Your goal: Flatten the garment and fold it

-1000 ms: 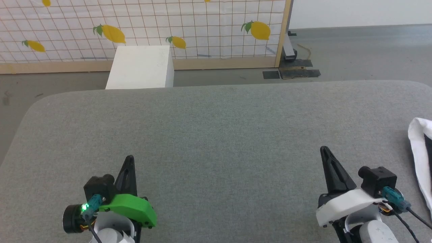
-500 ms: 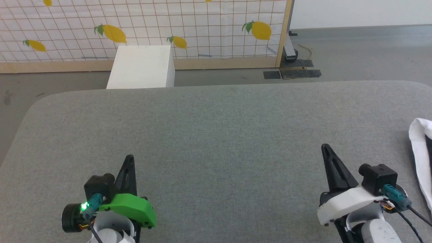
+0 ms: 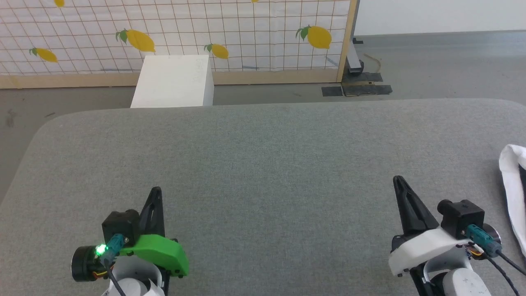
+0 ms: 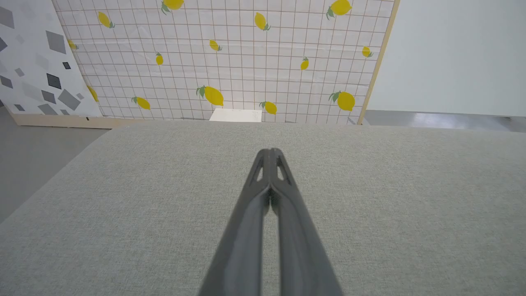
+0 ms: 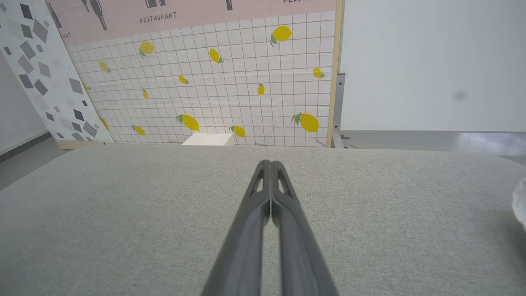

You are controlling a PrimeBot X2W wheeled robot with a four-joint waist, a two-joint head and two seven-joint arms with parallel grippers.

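Pointing ahead, closed, empty: one left hand (image 3: 156, 191), one right hand (image 3: 397, 180); one garment (image 3: 511, 181).

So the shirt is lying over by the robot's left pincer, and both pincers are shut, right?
Almost. The shirt is over by the right pincer, not the left pincer. The head view shows it at the far right, a little apart from that pincer. Both pincers are shut, as you said.
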